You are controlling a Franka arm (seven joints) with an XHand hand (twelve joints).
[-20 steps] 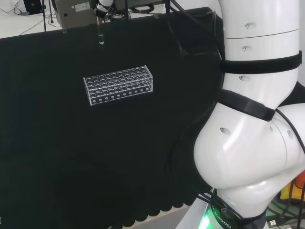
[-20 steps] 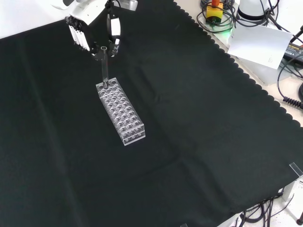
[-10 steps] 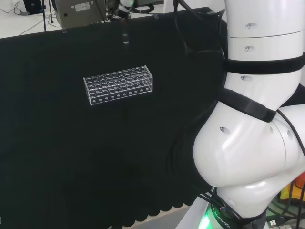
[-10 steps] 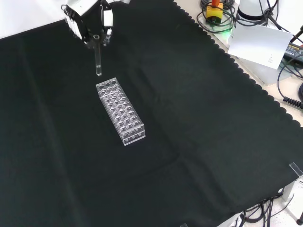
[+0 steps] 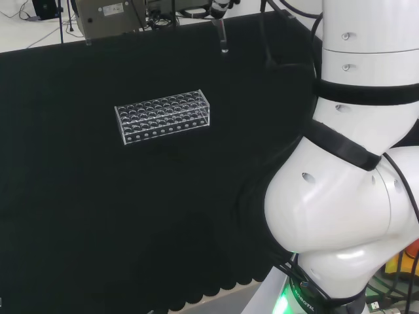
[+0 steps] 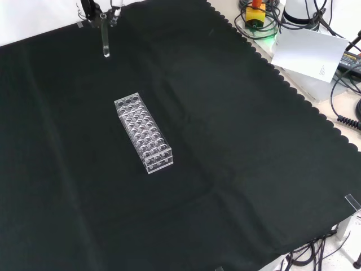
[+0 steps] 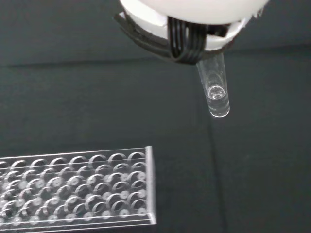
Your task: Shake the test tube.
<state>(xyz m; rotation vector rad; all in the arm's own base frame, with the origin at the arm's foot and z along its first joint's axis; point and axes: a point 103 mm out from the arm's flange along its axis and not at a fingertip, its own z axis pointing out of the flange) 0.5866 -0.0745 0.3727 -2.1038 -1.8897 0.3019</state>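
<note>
While the hand point(image 6: 99, 8) holds the test tube point(image 6: 105, 38), the rack point(image 6: 144, 132) stands apart.

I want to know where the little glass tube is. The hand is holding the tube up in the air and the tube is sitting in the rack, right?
Not quite. The hand does hold the test tube up, but the front view shows it hanging clear of the rack, not sitting in it.

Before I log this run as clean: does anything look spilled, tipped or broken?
Nothing stands out. The test tube hangs upright in the robot hand, clear of the rack, which sits square on the cloth. No spill shows.
</note>
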